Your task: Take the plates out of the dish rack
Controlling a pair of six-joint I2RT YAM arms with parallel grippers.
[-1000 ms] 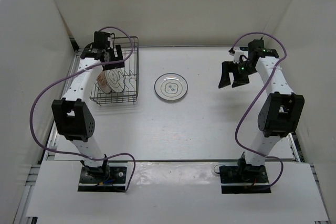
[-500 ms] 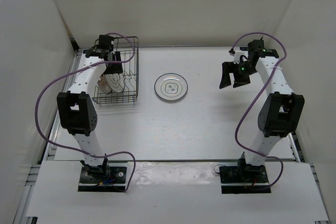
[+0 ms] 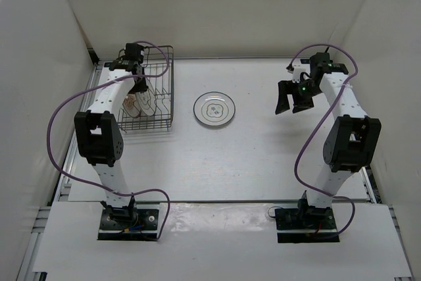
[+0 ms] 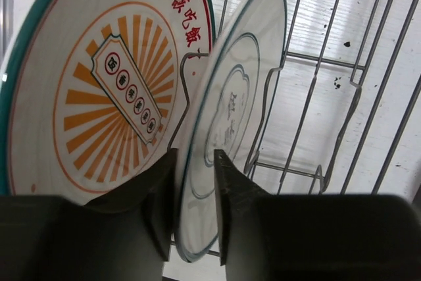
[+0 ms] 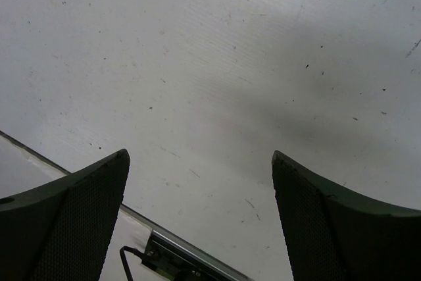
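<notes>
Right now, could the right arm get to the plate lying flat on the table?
Probably yes: the right gripper hangs open to the right of the plate, with only bare table between them.

Red Chinese characters on sunburst plate (image 4: 85,97), left wrist view: short line just inside rim at about 1 o'clock, turned sideways, reading roughly 该吃饭. Slanted white banner (image 4: 128,100) across orange rays at centre, running 10 o'clock to 4 o'clock, carrying six red circled characters, too small to make out. Faint grey mark at centre of ring-patterned plate (image 4: 227,129), illegible. Tiny marks at centre of flat plate (image 3: 215,108) on table (image 3: 263,156), top view, unreadable.
</notes>
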